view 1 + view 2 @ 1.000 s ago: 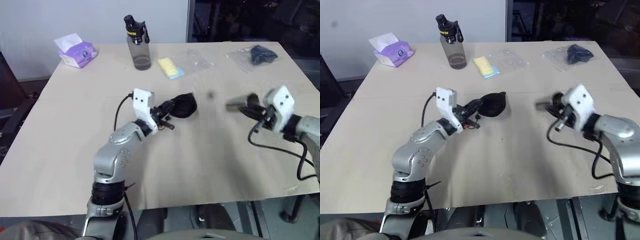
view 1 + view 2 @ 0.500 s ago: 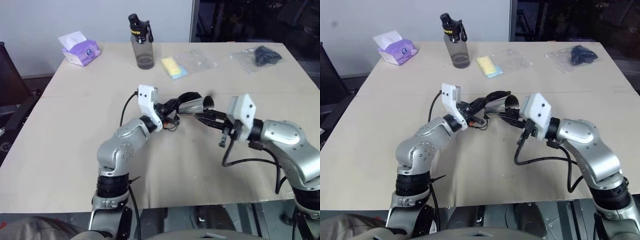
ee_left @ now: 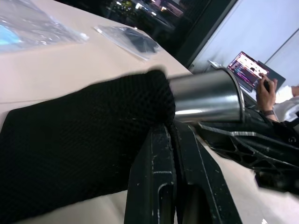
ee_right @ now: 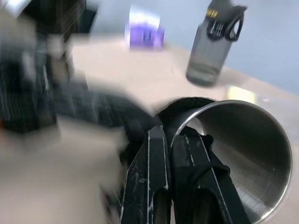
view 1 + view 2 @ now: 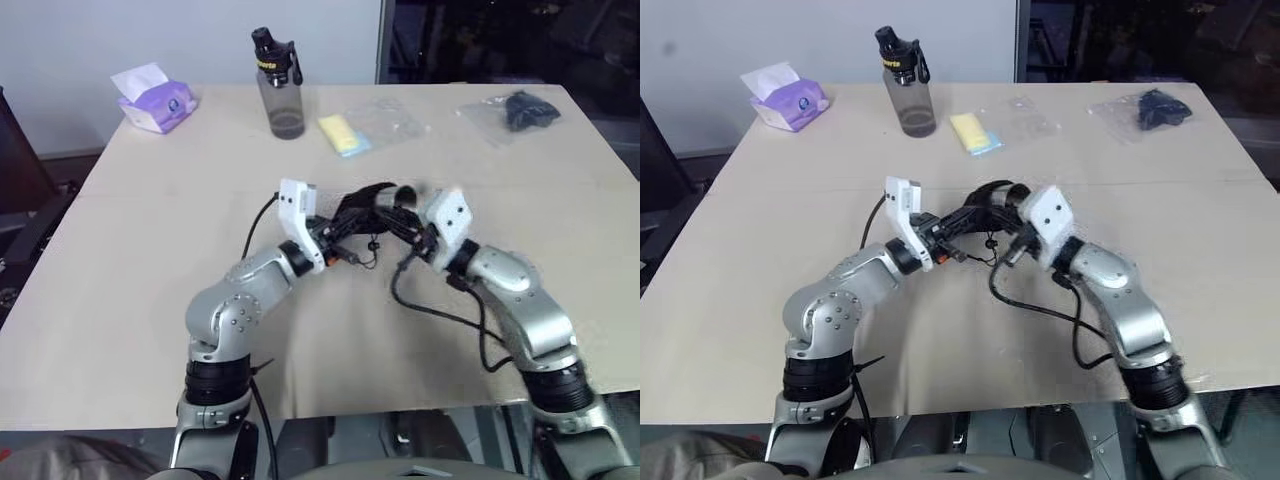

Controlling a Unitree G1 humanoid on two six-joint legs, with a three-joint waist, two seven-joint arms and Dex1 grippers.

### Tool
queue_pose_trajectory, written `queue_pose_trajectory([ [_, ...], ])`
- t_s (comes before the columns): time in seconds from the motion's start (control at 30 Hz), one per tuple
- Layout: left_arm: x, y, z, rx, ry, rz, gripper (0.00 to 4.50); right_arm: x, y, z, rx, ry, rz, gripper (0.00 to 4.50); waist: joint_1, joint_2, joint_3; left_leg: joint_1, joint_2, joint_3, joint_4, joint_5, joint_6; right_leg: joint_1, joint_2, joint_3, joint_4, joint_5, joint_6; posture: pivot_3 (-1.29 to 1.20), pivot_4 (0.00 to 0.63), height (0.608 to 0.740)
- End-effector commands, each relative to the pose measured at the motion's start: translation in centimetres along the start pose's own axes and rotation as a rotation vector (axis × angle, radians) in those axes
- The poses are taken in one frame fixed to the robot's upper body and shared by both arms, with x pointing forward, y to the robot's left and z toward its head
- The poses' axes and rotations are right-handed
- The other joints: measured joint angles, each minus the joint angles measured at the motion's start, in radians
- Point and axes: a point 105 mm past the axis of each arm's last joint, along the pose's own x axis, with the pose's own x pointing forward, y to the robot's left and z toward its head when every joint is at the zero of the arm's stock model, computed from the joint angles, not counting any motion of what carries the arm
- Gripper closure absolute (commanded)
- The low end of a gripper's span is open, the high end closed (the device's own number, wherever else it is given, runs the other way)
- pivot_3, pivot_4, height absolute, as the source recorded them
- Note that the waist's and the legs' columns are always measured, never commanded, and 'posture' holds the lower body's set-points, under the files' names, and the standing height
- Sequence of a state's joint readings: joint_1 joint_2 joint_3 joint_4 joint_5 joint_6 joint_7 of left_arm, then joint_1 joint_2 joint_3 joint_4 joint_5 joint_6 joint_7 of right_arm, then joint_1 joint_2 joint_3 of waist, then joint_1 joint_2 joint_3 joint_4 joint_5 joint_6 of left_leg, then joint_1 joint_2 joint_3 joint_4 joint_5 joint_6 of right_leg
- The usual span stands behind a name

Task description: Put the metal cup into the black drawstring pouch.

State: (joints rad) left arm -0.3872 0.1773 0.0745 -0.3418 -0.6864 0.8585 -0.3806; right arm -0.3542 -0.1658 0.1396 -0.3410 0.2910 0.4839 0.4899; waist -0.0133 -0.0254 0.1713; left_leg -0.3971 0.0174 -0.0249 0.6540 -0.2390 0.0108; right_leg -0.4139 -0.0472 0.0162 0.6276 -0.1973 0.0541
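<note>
Right gripper [image 4: 170, 135], clamped on the shiny steel cup's [image 3: 205, 95] rim, meets the black mesh pouch [image 3: 84, 135] pinched by the left gripper [image 3: 170, 133]; insertion requires an open mouth.

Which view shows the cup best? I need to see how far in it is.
Left wrist view: the cup lies sideways, one end inside the pouch mouth. Right wrist view shows its open rim; head views show a small glimpse.

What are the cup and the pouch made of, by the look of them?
Metal cup: polished metal, probably stainless steel; mirror-like highlights outside, brushed sheen on the inner wall in the right wrist view.
Black drawstring pouch: soft matte black fabric, seemingly a woven or mesh knit; a fine grid texture shows and it sags and folds.
</note>
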Motion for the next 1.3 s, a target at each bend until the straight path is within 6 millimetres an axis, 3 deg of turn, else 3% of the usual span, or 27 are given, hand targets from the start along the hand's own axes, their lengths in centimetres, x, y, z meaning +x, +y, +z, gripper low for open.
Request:
queue_pose_trajectory([
  [0.03,0.0,-0.9,1.0,0.016,-0.047,-0.034,4.5,0.4,2.8,1.2,0.191,-0.055,0.139,4.45,0.004,0.0,0.0,0.0,0.0,0.0,0.0,0.0,0.0,0.0,0.0,0.0,0.0,0.0,0.0,0.0,0.15,0.74],
  [0.1,0.0,-0.9,1.2,0.013,-0.062,-0.037,4.5,0.6,2.8,-0.5,0.126,0.032,0.156,4.45,0.003,0.0,0.0,0.0,-0.001,0.0,0.0,0.0,0.0,0.0,-0.001,0.0,-0.001,0.0,-0.001,0.0,0.15,0.74],
  [0.23,0.3,-1.3,1.6,0.011,-0.077,-0.066,4.5,1.3,0.9,-2.7,-0.248,0.164,0.14,4.45,-0.001,0.0,0.0,0.0,-0.002,0.002,0.0,0.0,0.0,0.0,-0.001,0.001,-0.001,-0.001,-0.002,0.0,0.15,0.74],
  [0.3,0.3,-1.5,1.8,0.005,-0.087,-0.073,4.5,1.8,-0.7,-3.0,-0.469,0.185,0.109,4.45,-0.001,0.001,0.0,0.0,-0.002,0.002,0.0,0.0,0.0,0.0,-0.001,0.001,-0.001,-0.001,-0.002,0.0,0.15,0.74],
  [0.43,0.2,-1.8,1.6,-0.015,-0.089,-0.085,4.5,2.6,-1.3,-3.4,-0.901,0.177,0.207,4.45,-0.002,0.0,0.0,0.0,-0.002,0.002,0.0,0.0,0.0,0.0,-0.001,0.001,-0.001,-0.001,-0.002,0.0,0.15,0.74],
  [0.53,0.3,-2.1,1.0,-0.019,-0.073,-0.093,4.5,3.6,-1.9,-2.6,-1.02,0.126,0.188,4.45,-0.004,0.0,0.0,0.0,-0.001,0.002,-0.001,0.0,0.0,-0.001,-0.001,0.001,-0.001,0.0,0.0,0.0,0.15,0.74],
  [0.67,0.4,-2.2,0.8,-0.02,-0.068,-0.091,4.5,4.0,-2.6,-1.7,-0.998,0.1,0.138,4.45,-0.002,0.0,0.0,0.0,-0.001,0.001,-0.001,0.0,0.0,-0.001,-0.001,0.001,-0.001,0.0,0.0,0.0,0.15,0.74],
  [0.7,0.4,-2.1,0.7,-0.017,-0.068,-0.084,4.5,3.9,-2.8,-1.6,-0.988,0.095,0.136,3.82,-0.001,0.0,0.0,0.0,-0.001,0.001,-0.001,0.0,0.0,-0.001,-0.001,0.001,-0.001,0.0,0.0,0.0,0.15,0.74],
  [0.77,0.7,-1.0,1.0,0.0,-0.082,-0.021,4.5,3.3,-3.3,-1.1,-0.902,0.07,0.104,3.15,0.001,0.0,0.0,0.0,-0.001,0.001,-0.001,0.0,0.0,0.0,-0.001,0.001,-0.002,0.0,0.0,0.0,0.15,0.74],
  [0.83,0.9,0.6,1.4,0.012,-0.108,0.072,4.5,2.2,-3.6,-0.5,-0.756,0.054,0.1,2.21,0.007,0.0,0.0,-0.001,-0.002,0.001,-0.001,0.0,0.0,0.0,-0.002,0.001,-0.002,0.0,0.0,0.0,0.15,0.74],
  [1.0,1.4,2.7,2.1,0.018,-0.147,0.195,4.5,-1.7,-1.0,3.2,-0.368,-0.071,0.282,2.21,0.005,0.001,0.001,-0.001,-0.004,0.0,-0.001,0.0,0.0,0.001,-0.003,0.0,-0.002,0.0,0.0,0.0,0.15,0.74],
  [1.07,1.7,2.3,1.8,0.015,-0.142,0.172,4.5,-2.7,-1.5,5.0,-0.214,-0.132,0.252,2.21,0.0,0.001,0.001,-0.001,-0.003,-0.001,-0.001,0.0,0.0,0.0,-0.003,0.0,-0.002,0.0,0.0,0.0,0.15,0.74],
  [1.13,1.9,2.0,1.7,-0.005,-0.148,0.159,4.5,-3.6,-2.0,5.5,-0.074,-0.141,0.24,2.21,0.0,0.001,0.001,0.0,-0.003,-0.001,-0.001,0.0,0.0,0.0,-0.002,0.0,-0.001,0.0,0.0,0.0,0.15,0.74],
  [1.2,2.0,1.7,1.8,-0.035,-0.161,0.154,4.5,-4.7,-1.9,4.4,0.068,-0.098,0.252,2.21,0.004,0.001,0.0,0.0,-0.003,-0.002,-0.001,0.0,0.0,0.001,-0.002,-0.001,-0.001,0.0,0.0,0.0,0.15,0.74],
  [1.3,2.2,1.5,2.1,-0.101,-0.185,0.152,4.5,-5.3,-1.9,-1.4,-0.016,0.182,0.232,2.21,0.004,0.001,0.001,0.0,-0.003,-0.002,-0.001,0.0,0.0,0.001,-0.002,-0.001,-0.001,-0.001,-0.001,0.0,0.15,0.74],
])
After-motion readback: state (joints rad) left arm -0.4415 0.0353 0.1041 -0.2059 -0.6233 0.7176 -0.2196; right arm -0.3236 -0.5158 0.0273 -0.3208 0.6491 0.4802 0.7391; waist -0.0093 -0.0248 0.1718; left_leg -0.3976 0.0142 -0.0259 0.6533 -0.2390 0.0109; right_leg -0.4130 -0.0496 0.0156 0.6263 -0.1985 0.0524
